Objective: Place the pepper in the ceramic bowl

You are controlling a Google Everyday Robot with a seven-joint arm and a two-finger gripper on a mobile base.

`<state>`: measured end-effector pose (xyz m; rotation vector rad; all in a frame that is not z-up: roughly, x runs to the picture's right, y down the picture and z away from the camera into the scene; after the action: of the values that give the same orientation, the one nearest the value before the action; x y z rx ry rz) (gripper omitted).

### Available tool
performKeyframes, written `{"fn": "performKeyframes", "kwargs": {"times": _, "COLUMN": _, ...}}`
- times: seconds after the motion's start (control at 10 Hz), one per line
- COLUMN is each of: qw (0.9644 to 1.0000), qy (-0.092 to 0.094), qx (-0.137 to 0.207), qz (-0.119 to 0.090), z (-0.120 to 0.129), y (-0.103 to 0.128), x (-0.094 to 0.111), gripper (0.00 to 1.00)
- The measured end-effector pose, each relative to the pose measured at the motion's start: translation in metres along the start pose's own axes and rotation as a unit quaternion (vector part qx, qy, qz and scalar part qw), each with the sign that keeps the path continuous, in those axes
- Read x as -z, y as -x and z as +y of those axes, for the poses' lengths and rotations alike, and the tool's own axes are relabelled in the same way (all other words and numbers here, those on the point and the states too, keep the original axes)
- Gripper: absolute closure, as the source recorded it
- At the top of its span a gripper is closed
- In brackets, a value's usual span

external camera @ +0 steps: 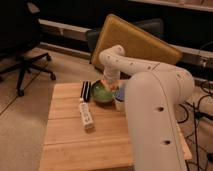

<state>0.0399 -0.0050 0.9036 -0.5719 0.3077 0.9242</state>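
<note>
Tool [107, 84] hanging at the end of the white arm [125, 60], right over the far rim of the ceramic bowl [102, 93]; finger state impossible to tell. An orange-red tint at the tool tip, probably the pepper [106, 81], apparently carried above the bowl, though not certain. Bowl sitting on the wooden surface [85, 145], green and glossy. At 9 o'clock from the bowl, just beside it, a dark upright block [86, 91]; at 7 o'clock, the white bar [85, 114] lying flat; at 3 o'clock, a white cup [120, 100] touching or nearly touching the bowl. Pepper judged light, small, slightly soft and smooth-skinned, best pinched across the middle with gentle pressure. Bowl hard and breakable, so a low, soft release seems wise.
</note>
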Motion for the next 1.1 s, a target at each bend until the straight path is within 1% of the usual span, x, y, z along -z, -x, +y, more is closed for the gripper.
{"fn": "performKeyframes", "kwargs": {"times": 0.1, "qw": 1.0, "qy": 0.001, "qx": -0.001, "qz": -0.001, "z": 0.0002, "y": 0.0004, "x": 0.0001, "gripper": 0.84}}
{"fn": "performKeyframes", "kwargs": {"times": 0.2, "qw": 1.0, "qy": 0.001, "qx": -0.001, "qz": 0.0, "z": 0.0001, "y": -0.0001, "x": -0.0001, "gripper": 0.78}}
{"fn": "performKeyframes", "kwargs": {"times": 0.3, "qw": 1.0, "qy": 0.001, "qx": -0.001, "qz": 0.0, "z": -0.0001, "y": -0.0005, "x": -0.0002, "gripper": 0.64}}
{"fn": "performKeyframes", "kwargs": {"times": 0.5, "qw": 1.0, "qy": 0.001, "qx": -0.001, "qz": 0.0, "z": 0.0001, "y": -0.0002, "x": -0.0001, "gripper": 0.48}}
{"fn": "performKeyframes", "kwargs": {"times": 0.7, "qw": 1.0, "qy": 0.0, "qx": -0.001, "qz": 0.0, "z": -0.0004, "y": -0.0004, "x": -0.0002, "gripper": 0.26}}
{"fn": "performKeyframes", "kwargs": {"times": 0.8, "qw": 1.0, "qy": 0.0, "qx": -0.001, "qz": 0.0, "z": -0.0005, "y": -0.0004, "x": -0.0002, "gripper": 0.21}}
{"fn": "performKeyframes", "kwargs": {"times": 1.1, "qw": 1.0, "qy": 0.0, "qx": -0.001, "qz": 0.0, "z": -0.0006, "y": -0.0008, "x": -0.0009, "gripper": 0.2}}
